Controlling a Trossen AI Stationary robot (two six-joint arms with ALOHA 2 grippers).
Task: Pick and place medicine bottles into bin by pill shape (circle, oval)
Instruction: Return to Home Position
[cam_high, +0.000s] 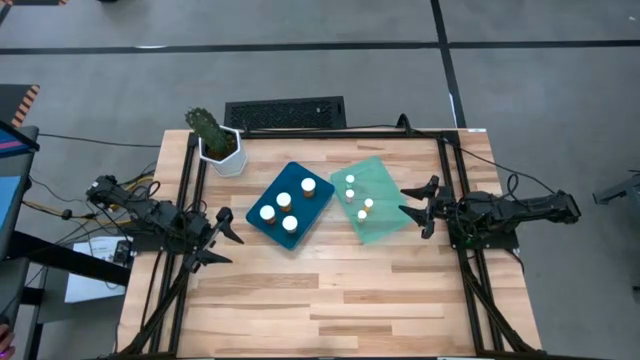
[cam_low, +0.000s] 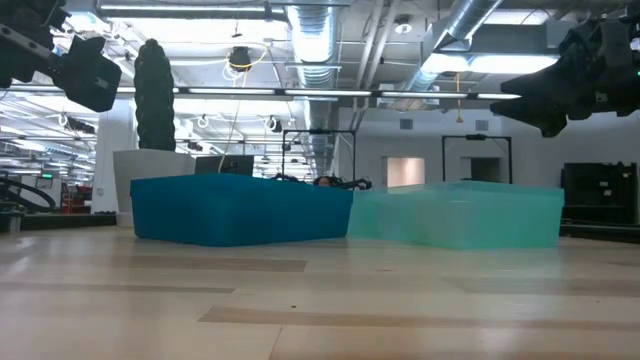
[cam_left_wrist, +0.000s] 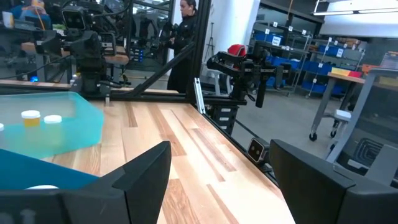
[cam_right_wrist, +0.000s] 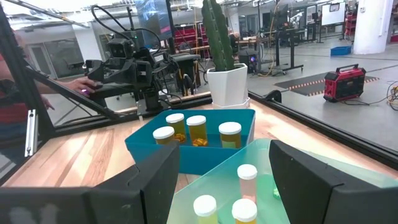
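Several wider amber bottles with white caps stand upright in the dark blue tray at the table's middle; they also show in the right wrist view. Several smaller bottles stand in the mint green tray to its right, and in the right wrist view. My left gripper is open and empty at the table's left edge. My right gripper is open and empty just right of the green tray, above the table.
A white hexagonal pot with a cactus stands at the far left corner. A dark keyboard-like grille lies beyond the far edge. Bare wood lies along the near half of the table. A person's hand shows beyond the table.
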